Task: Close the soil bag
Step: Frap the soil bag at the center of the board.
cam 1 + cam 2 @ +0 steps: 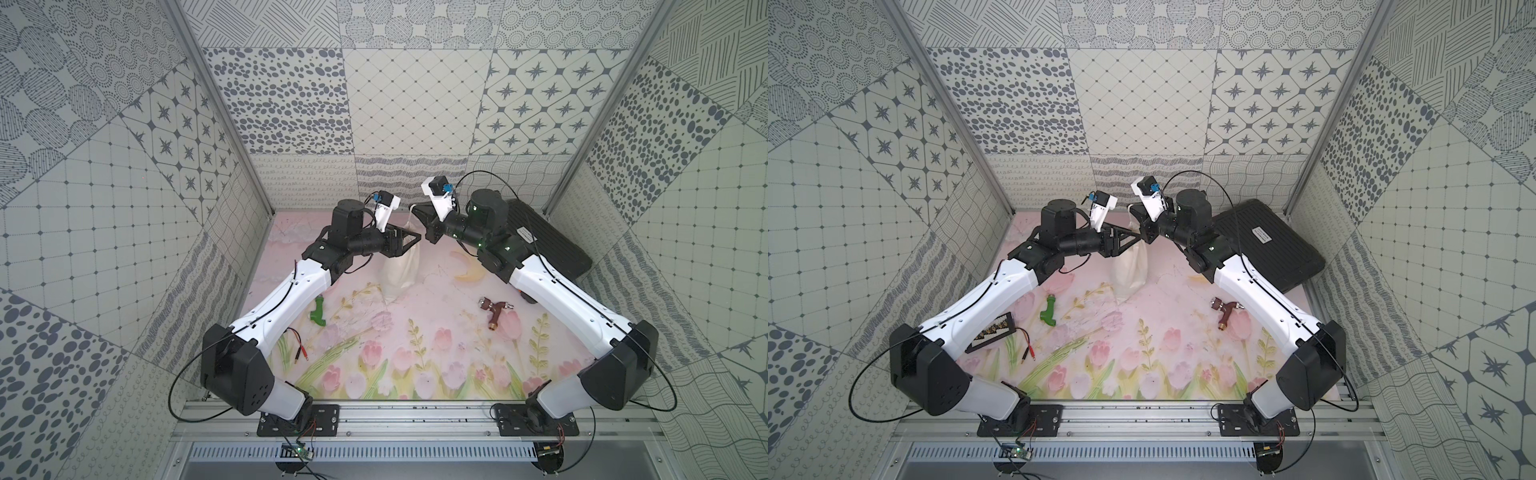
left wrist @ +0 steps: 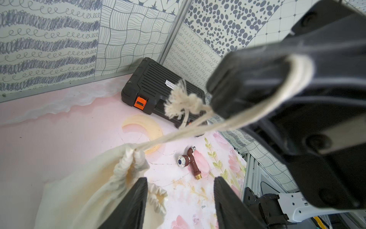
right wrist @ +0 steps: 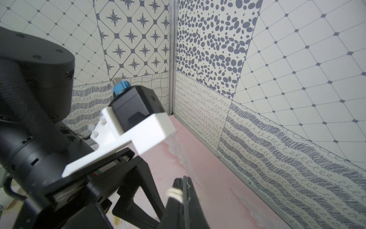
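Observation:
The soil bag [image 1: 400, 266] [image 1: 1128, 266] stands upright at the back middle of the flowered mat, a cream cloth pouch with a gathered neck [image 2: 126, 164]. Its white cords [image 2: 198, 126] run taut from the neck up to my right gripper [image 1: 414, 209] [image 3: 183, 190], which is shut on them; a knotted, frayed cord end [image 2: 182, 99] hangs beside it. My left gripper [image 1: 415, 237] [image 2: 180, 184] is open at the bag's neck. One finger [image 2: 130, 204] lies against the gathered cloth, the other [image 2: 229, 208] stands clear over the mat.
A black ribbed case [image 1: 552, 245] [image 2: 158, 89] lies at the back right corner. On the mat are a brown tap [image 1: 494, 311], a green fitting [image 1: 319, 313], red-tipped leads [image 1: 297, 347] and a flat black box [image 1: 992, 332] under the left arm. Patterned walls close three sides.

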Robot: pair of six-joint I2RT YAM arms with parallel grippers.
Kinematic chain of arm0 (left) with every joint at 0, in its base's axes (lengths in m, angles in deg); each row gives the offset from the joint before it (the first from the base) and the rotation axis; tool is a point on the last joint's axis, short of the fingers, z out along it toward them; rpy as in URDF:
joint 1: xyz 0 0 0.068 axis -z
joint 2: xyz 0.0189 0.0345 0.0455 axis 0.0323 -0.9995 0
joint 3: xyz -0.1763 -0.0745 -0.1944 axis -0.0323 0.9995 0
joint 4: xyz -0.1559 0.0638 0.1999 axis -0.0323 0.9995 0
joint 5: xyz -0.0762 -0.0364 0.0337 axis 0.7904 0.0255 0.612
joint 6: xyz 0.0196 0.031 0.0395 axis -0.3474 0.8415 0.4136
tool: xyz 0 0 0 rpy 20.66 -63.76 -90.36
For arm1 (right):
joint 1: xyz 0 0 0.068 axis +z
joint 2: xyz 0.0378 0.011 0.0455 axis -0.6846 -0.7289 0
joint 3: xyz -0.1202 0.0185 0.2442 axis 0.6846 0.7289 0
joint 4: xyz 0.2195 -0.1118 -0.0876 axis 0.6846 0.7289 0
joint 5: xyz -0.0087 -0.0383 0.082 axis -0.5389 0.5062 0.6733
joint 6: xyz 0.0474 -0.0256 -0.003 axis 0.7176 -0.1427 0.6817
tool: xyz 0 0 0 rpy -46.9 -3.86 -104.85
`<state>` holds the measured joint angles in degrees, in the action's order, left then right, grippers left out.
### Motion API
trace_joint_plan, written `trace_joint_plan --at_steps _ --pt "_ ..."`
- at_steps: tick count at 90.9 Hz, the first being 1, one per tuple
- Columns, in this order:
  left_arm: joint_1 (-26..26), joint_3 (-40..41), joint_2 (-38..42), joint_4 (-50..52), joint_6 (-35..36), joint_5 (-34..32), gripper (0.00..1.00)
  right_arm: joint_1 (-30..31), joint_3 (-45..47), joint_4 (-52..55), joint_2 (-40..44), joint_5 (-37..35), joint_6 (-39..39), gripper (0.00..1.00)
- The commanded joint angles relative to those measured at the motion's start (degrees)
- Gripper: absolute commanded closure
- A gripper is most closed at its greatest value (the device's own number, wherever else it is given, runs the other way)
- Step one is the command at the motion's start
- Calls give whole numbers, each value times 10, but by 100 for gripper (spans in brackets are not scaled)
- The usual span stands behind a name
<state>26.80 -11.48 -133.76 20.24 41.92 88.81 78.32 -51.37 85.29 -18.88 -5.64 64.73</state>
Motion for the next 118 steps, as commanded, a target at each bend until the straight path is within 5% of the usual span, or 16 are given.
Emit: trace_joint_plan --at_steps 1,42,60,105,109,118 --pt "13 25 -6 -36 29 -84 41 1 3 -40 22 -8 1 100" --pt "72 122 12 -46 60 -298 34 0 13 -41 29 -13 2 100" --pt "74 182 62 -99 55 -294 37 0 21 -44 33 -12 7 100" --pt "75 119 -36 -120 17 -247 39 -1 32 -50 36 -13 22 100" --pt "75 120 -39 -129 13 -247 41 -1 33 -48 36 -15 22 100" --pt "75 126 -37 -142 8 -255 69 -4 37 -48 39 -20 22 100"
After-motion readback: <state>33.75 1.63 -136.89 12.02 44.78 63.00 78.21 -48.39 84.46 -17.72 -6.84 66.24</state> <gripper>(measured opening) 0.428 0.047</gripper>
